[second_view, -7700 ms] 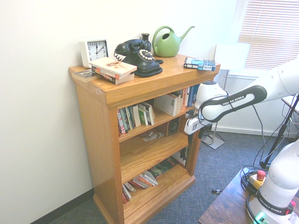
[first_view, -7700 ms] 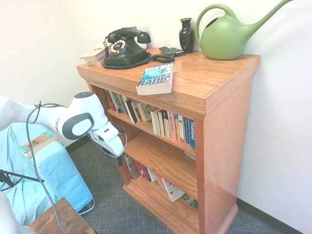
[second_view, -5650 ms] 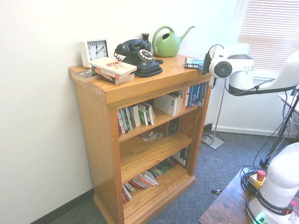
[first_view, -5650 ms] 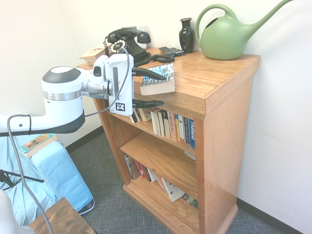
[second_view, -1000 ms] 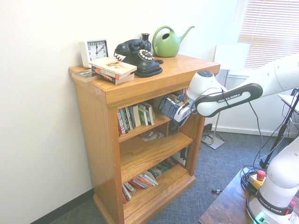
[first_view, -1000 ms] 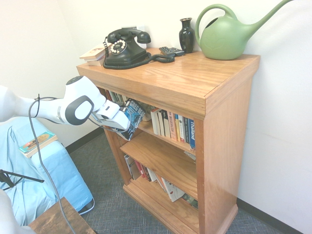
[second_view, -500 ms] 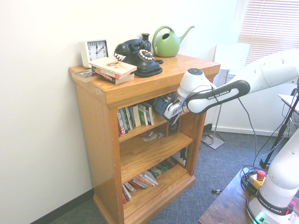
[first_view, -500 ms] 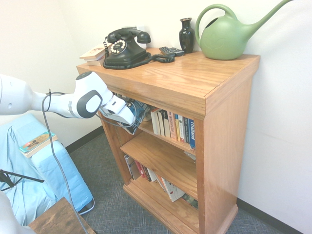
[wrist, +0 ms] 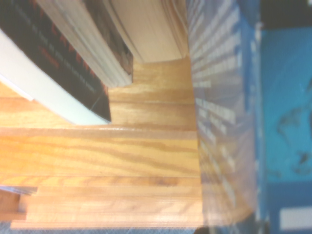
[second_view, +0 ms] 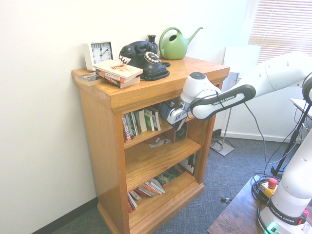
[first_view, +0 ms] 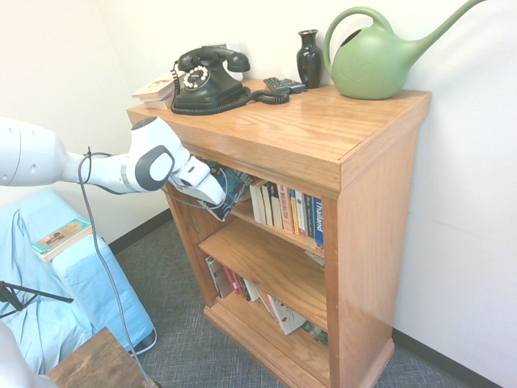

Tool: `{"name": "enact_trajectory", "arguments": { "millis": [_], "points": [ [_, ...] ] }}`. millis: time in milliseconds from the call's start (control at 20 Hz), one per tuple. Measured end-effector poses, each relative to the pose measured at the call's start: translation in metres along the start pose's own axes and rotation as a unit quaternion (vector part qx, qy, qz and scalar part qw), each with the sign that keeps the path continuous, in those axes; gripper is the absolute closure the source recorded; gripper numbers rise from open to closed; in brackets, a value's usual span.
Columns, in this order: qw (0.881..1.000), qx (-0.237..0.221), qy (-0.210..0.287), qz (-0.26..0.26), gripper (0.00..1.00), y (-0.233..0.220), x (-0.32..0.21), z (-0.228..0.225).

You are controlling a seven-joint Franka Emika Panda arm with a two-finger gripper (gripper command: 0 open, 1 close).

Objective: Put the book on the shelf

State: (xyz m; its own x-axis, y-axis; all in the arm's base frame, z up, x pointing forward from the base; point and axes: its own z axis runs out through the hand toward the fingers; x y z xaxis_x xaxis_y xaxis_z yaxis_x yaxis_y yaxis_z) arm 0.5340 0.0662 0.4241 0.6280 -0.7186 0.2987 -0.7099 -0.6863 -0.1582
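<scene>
The blue-and-black book (first_view: 233, 191) is gripped in my gripper (first_view: 220, 192), which is shut on it. It sits tilted at the front of the top tier of the reddish-brown shelf (first_view: 323, 121), partly inside the opening, between leaning books on one side and an upright row on the other. From the second exterior view, the book (second_view: 169, 112) is just under the thick top board of the shelf (second_view: 112, 97), with the gripper (second_view: 177, 116) right behind it. Up close in the wrist view, the book's blue cover (wrist: 292, 122) stands over the tier's wooden board (wrist: 97, 156).
On the top board are a black telephone (first_view: 206, 79), a green watering can (first_view: 376, 56), a dark vase (first_view: 308, 58), a clock (second_view: 98, 52) and stacked books (second_view: 118, 72). An upright row of books (first_view: 291, 210) fills the top tier. A thin teal-and-orange book (first_view: 60, 237) lies on blue cloth.
The arm has moved toward the shelf and carried the book from the top board into the top tier's opening. The gripper has closed on it.
</scene>
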Motion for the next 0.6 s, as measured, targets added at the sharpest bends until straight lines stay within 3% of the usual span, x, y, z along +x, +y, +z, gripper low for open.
{"name": "enact_trajectory", "arguments": {
  "millis": [250, 600],
  "points": [
    [1.000, -0.015, -0.004, -0.005, 1.00, 0.001, 0.006, 0.025],
    [1.000, -0.010, 0.007, -0.015, 1.00, -0.002, 0.008, 0.022]
  ]
}}
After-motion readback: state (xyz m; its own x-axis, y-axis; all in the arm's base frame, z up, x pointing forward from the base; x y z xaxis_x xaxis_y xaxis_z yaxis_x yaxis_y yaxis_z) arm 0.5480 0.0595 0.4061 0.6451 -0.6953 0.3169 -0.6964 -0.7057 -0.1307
